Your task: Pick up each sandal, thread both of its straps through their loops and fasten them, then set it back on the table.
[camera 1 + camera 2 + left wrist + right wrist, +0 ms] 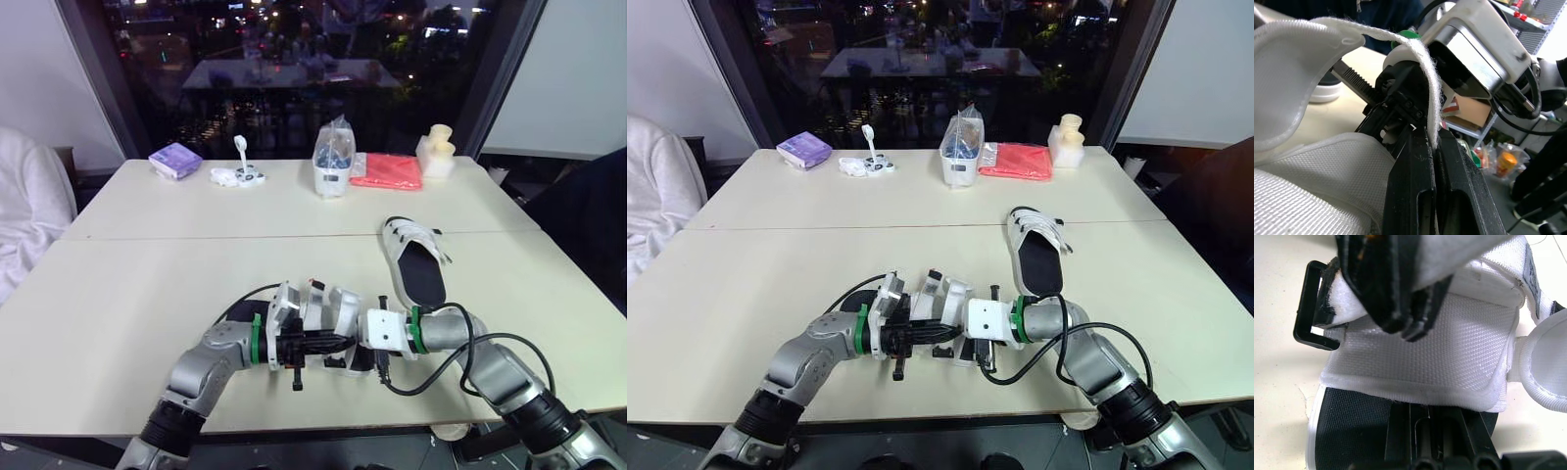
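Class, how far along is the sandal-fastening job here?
Done: nothing clearly. In hand: left gripper pinches a strap of the near sandal; its black loop looks empty. Left: thread and fasten both straps, set it down, then the far sandal on the table.

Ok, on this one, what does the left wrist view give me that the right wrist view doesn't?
The left wrist view gives the left hand shut on the thin edge of a white strap, with the right arm's wrist housing close behind it. The right wrist view gives the black loop at the side of the sandal, with table visible through it, and the black footbed. Both share the sandal's white mesh upper and the left hand's black fingers.
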You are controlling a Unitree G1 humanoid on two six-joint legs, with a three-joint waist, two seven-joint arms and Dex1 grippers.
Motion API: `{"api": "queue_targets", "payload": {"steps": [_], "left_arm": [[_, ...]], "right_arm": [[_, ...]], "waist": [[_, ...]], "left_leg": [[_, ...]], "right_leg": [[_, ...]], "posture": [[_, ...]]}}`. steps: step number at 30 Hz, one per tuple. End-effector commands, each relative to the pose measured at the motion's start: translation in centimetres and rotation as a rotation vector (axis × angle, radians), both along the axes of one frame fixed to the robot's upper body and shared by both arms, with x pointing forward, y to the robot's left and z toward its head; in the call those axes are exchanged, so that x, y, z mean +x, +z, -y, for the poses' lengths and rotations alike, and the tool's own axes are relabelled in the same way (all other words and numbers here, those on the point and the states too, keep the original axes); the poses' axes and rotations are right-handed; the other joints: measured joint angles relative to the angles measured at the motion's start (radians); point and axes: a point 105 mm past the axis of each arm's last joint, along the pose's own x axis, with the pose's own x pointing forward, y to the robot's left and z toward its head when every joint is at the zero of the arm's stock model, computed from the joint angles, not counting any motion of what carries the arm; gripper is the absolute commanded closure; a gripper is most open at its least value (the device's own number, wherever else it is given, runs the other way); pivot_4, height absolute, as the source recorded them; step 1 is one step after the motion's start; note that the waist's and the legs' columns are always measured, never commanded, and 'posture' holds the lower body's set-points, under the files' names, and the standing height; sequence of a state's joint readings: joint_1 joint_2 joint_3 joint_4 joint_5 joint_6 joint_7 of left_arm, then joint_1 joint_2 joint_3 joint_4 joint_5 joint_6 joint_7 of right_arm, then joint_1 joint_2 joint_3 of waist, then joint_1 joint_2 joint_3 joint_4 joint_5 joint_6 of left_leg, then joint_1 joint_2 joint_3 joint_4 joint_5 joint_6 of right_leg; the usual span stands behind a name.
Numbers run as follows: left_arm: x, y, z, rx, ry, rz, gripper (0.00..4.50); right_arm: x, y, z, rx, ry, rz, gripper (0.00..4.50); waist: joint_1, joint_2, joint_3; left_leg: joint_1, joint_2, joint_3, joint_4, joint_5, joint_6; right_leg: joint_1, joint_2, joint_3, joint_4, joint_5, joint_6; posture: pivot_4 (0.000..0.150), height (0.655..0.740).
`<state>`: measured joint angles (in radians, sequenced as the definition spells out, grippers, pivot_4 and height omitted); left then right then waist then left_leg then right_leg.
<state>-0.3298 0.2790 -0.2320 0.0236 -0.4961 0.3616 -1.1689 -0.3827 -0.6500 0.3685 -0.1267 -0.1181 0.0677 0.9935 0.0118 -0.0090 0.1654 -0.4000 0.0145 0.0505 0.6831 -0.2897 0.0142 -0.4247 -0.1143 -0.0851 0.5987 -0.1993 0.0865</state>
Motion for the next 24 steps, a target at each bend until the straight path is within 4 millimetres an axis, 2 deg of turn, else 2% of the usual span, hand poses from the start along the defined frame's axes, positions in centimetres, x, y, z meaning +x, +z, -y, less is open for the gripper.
{"api": "queue_targets", "payload": {"steps": [1, 7, 13, 20, 24], "left_arm": [[-0.6, -2.2, 0.1, 0.041, 0.014, -0.021, 4.46], [-0.5, -2.3, 0.7, 0.011, 0.069, 0.044, 4.46], [-0.3, -2.8, 0.3, -0.019, 0.146, 0.049, 4.46], [-1.6, -4.0, -0.5, 0.059, 0.050, 0.021, 4.46], [-1.0, -4.6, -1.2, 0.123, 0.038, 0.069, 4.46]], "right_arm": [[0.2, -1.2, 0.7, -0.050, -0.027, -0.024, 4.50], [0.2, -1.2, 0.7, -0.053, -0.026, -0.021, 4.50], [0.3, -1.1, 0.7, -0.054, -0.025, -0.020, 4.50], [0.4, -1.2, 0.8, -0.057, -0.024, -0.019, 4.50], [0.5, -1.2, 0.7, -0.056, -0.023, -0.017, 4.50]], "waist": [[0.000, 0.000, 0.000], [0.001, 0.001, -0.001], [0.001, 0.002, -0.004], [0.000, 0.002, -0.004], [-0.001, 0.003, -0.005]], "left_leg": [[0.000, 0.000, 0.000, 0.000, 0.000, 0.000], [0.000, 0.000, 0.000, 0.000, 0.000, 0.000], [0.000, 0.000, 0.000, 0.000, 0.000, 0.000], [0.000, 0.000, 0.000, 0.000, 0.000, 0.000], [0.000, 0.001, 0.000, 0.000, 0.000, 0.000]], "right_leg": [[0.000, 0.000, 0.000, 0.000, 0.000, 0.000], [0.000, 0.000, 0.000, 0.000, 0.000, 0.000], [0.000, -0.001, 0.000, 0.000, 0.000, 0.000], [0.000, -0.001, -0.001, 0.000, 0.000, 0.000], [0.000, 0.000, -0.001, -0.001, 0.000, 0.000]], "posture": [[0.150, 0.7400], [0.150, 0.7400], [0.150, 0.7400], [0.150, 0.7400], [0.150, 0.7400]]}}
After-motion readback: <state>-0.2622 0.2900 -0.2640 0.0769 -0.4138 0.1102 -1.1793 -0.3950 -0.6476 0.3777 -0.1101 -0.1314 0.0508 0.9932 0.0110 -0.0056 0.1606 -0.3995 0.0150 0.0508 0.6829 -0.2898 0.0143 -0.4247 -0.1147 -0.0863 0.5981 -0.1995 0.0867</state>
